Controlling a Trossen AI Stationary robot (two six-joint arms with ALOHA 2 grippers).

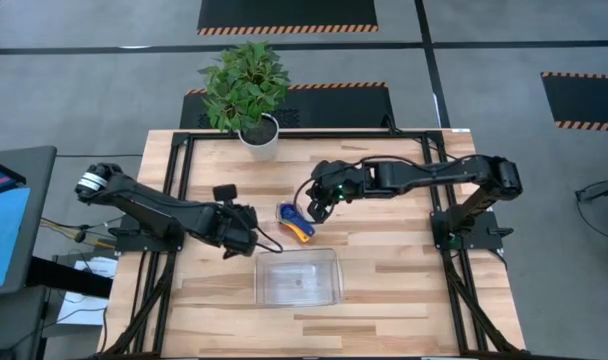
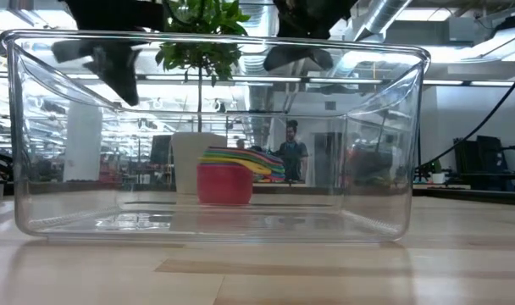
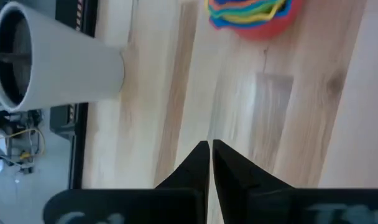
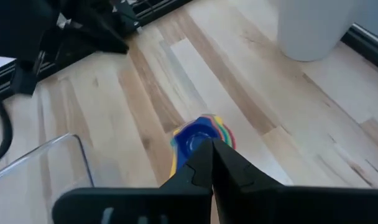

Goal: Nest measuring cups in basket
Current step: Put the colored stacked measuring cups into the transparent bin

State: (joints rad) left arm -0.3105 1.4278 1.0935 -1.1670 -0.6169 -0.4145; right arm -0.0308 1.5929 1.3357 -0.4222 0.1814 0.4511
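Right gripper (image 4: pixel 212 149), pressed together, partly hides the nested measuring cups (image 4: pixel 198 140) beside the basket (image 1: pixel 299 277)

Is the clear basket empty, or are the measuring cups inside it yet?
Empty. The basket holds nothing; the measuring cups sit stacked on the table beyond it.

The left arm reaches from the table's left edge toward the middle, its left gripper (image 1: pixel 252 240) with fingers (image 3: pixel 198 163) pressed together (holding nothing). The right arm stretches in from the right edge, bent at the elbow, its right gripper (image 1: pixel 314 208) likewise closed and empty near the table's centre.
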